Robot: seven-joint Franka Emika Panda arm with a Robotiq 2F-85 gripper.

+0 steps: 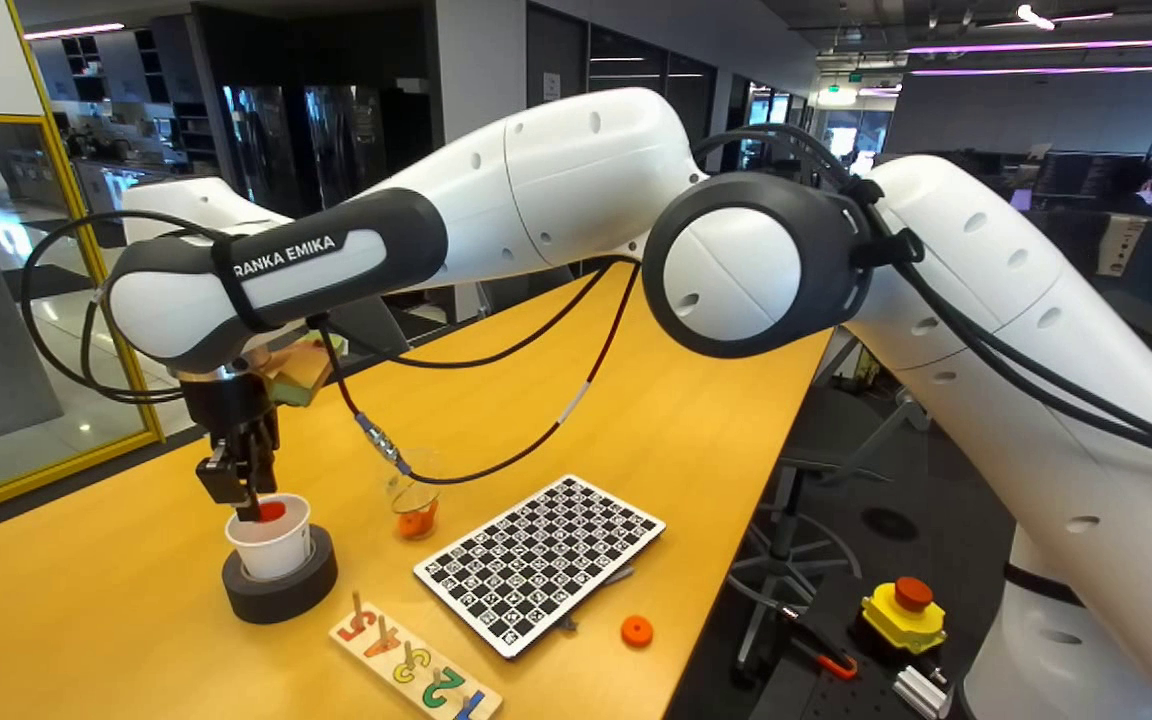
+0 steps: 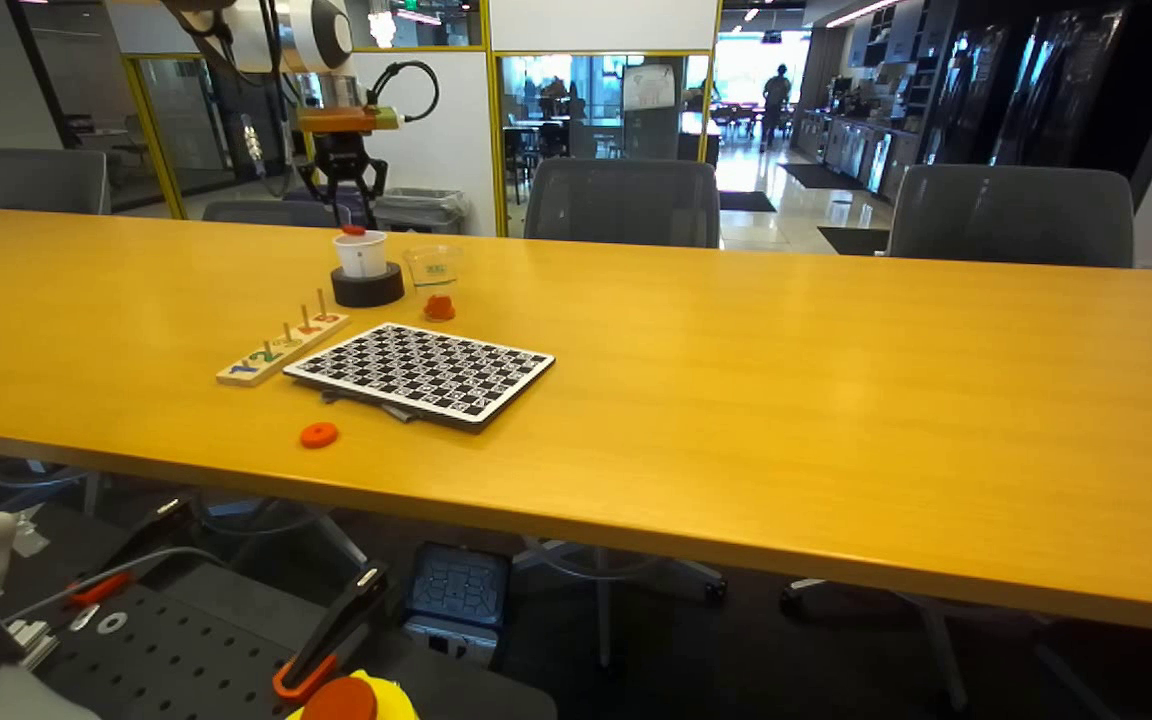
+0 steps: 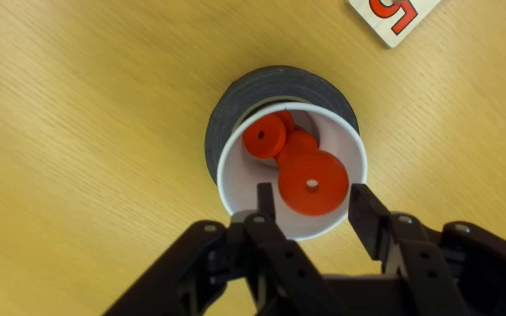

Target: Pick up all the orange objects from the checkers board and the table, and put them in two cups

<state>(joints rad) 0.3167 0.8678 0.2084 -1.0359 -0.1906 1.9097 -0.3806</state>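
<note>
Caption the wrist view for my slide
End effector over the white cup, orange piece between its fingers, others inside.

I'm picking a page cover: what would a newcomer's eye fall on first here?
The eye probably goes first to the white robot arm arching over the table in an exterior view. In the wrist view, a bright orange piece stands out by the gripper at the mouth of the white cup, with more orange pieces inside. The checkers board draws notice too, a lone orange piece near it.
</note>
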